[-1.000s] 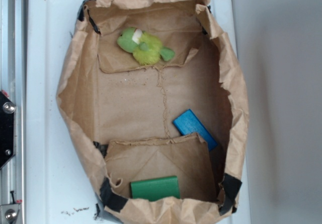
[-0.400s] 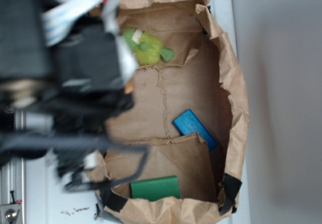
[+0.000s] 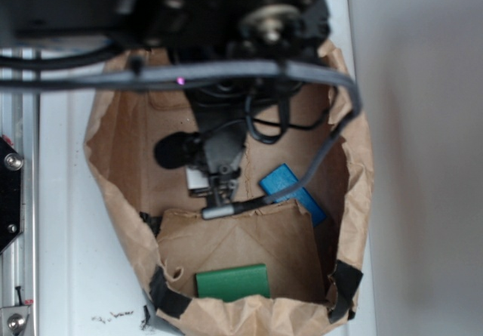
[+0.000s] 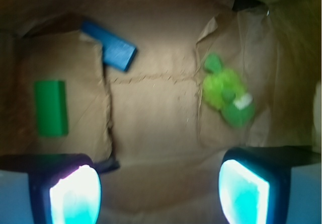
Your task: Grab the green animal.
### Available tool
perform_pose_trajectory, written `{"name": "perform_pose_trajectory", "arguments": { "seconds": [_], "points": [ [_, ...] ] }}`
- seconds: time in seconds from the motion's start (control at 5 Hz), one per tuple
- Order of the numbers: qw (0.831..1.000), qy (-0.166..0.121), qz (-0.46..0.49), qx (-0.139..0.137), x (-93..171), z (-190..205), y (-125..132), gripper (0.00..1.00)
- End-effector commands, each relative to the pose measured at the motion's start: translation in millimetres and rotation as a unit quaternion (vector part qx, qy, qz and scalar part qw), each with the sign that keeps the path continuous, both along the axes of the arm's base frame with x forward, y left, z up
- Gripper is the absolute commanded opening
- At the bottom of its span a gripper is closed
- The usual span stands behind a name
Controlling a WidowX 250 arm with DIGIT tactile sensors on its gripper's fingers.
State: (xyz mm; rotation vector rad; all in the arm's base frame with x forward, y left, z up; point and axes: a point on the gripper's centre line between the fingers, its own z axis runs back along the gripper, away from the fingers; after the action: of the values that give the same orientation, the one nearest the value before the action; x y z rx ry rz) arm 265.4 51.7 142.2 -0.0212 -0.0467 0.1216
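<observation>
Wrist view: green animal [image 4: 227, 94] beyond the wide-spread claw [image 4: 160, 193].

arm [image 3: 219, 19] — reaching across frame top | tool [image 4: 158, 191] — jaws wide apart, empty, pointing down

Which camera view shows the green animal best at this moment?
The wrist view shows it best: the green animal lies unobstructed, though a little blurred, on the paper bag floor, beyond the open gripper. In the exterior view the arm covers the upper part of the bag and the animal cannot be seen.
</observation>
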Motion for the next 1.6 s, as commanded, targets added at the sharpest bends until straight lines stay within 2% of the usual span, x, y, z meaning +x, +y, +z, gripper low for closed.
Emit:
{"name": "perform_pose_trajectory", "arguments": {
  "seconds": [0.0, 0.4, 0.6, 1.4],
  "points": [
    [1.000, -0.023, -0.020, 0.006, 8.2, -16.1, 3.5, 1.00],
    [0.998, -0.029, -0.032, 0.036, 18.1, -41.4, 22.5, 1.00],
    [0.995, -0.048, -0.076, 0.049, 11.5, -43.9, 30.8, 1.00],
    [0.995, -0.048, -0.076, 0.049, 11.5, -43.9, 30.8, 1.00]
  ]
}}
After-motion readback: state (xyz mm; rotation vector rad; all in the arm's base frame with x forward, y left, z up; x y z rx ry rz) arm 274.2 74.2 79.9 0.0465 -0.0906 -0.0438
